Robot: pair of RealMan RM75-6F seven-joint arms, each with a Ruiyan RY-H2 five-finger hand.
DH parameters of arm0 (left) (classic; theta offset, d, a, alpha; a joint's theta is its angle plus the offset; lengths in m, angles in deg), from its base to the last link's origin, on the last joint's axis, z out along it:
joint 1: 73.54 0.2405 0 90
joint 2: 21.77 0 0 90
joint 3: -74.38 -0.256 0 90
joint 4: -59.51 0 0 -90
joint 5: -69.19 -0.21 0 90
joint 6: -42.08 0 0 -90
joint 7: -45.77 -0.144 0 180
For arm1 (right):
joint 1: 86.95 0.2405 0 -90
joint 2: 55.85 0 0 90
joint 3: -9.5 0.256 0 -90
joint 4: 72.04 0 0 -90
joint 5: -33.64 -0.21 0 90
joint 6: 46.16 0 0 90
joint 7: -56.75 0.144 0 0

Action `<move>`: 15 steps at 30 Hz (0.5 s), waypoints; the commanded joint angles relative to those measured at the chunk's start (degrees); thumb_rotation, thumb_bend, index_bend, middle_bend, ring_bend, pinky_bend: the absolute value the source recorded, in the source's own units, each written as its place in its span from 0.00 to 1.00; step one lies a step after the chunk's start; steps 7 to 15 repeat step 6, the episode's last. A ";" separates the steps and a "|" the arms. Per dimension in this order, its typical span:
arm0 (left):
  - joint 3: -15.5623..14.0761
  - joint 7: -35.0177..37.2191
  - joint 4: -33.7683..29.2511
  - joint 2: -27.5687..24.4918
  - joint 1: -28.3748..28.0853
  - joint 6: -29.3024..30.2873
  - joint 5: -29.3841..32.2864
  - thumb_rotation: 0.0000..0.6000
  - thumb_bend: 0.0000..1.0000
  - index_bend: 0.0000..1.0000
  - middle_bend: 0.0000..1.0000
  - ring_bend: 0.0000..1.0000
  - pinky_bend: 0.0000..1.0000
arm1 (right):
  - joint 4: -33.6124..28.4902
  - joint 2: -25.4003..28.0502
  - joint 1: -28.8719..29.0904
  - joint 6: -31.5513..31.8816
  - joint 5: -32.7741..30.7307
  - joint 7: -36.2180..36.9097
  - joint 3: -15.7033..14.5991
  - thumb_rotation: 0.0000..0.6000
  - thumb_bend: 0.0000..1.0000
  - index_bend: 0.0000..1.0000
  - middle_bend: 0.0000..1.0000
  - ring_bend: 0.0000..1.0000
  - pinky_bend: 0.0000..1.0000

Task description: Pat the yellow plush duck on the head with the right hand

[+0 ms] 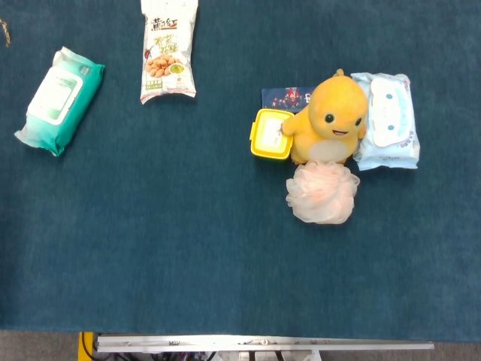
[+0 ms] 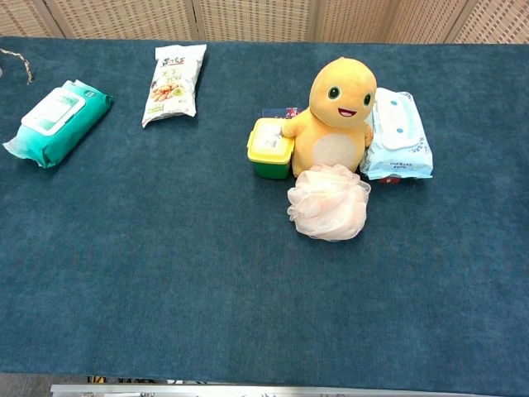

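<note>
The yellow plush duck (image 1: 328, 120) sits upright right of the table's middle, smiling face toward the front edge; the chest view shows the plush duck (image 2: 335, 112) the same way. Nothing touches its head. Neither of my hands shows in the head view or the chest view.
A pink mesh bath puff (image 1: 322, 191) lies against the duck's front. A yellow-lidded box (image 1: 270, 134) touches its left side and a light blue wipes pack (image 1: 385, 120) its right. A teal wipes pack (image 1: 58, 99) and a snack bag (image 1: 167, 49) lie far left. Blue cloth (image 1: 150, 248) covers the table.
</note>
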 commanded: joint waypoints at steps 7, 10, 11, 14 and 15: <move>-0.12 -0.31 -0.44 -0.22 0.98 1.51 -0.02 1.00 0.08 0.35 0.26 0.14 0.29 | 0.83 -0.27 -0.08 -2.06 0.05 1.35 0.48 1.00 0.23 0.41 0.19 0.04 0.00; -0.12 -0.31 -0.44 -0.22 0.98 1.51 -0.02 1.00 0.08 0.35 0.26 0.14 0.29 | 0.83 -0.27 -0.08 -2.06 0.05 1.35 0.48 1.00 0.23 0.41 0.19 0.04 0.00; -0.12 -0.31 -0.44 -0.22 0.98 1.51 -0.02 1.00 0.08 0.35 0.26 0.14 0.29 | 0.83 -0.27 -0.08 -2.06 0.05 1.35 0.48 1.00 0.23 0.41 0.19 0.04 0.00; -0.12 -0.31 -0.44 -0.22 0.98 1.51 -0.02 1.00 0.08 0.35 0.26 0.14 0.29 | 0.83 -0.27 -0.08 -2.06 0.05 1.35 0.48 1.00 0.23 0.41 0.19 0.04 0.00; -0.12 -0.31 -0.44 -0.22 0.98 1.51 -0.02 1.00 0.08 0.35 0.26 0.14 0.29 | 0.83 -0.27 -0.08 -2.06 0.05 1.35 0.48 1.00 0.23 0.41 0.19 0.04 0.00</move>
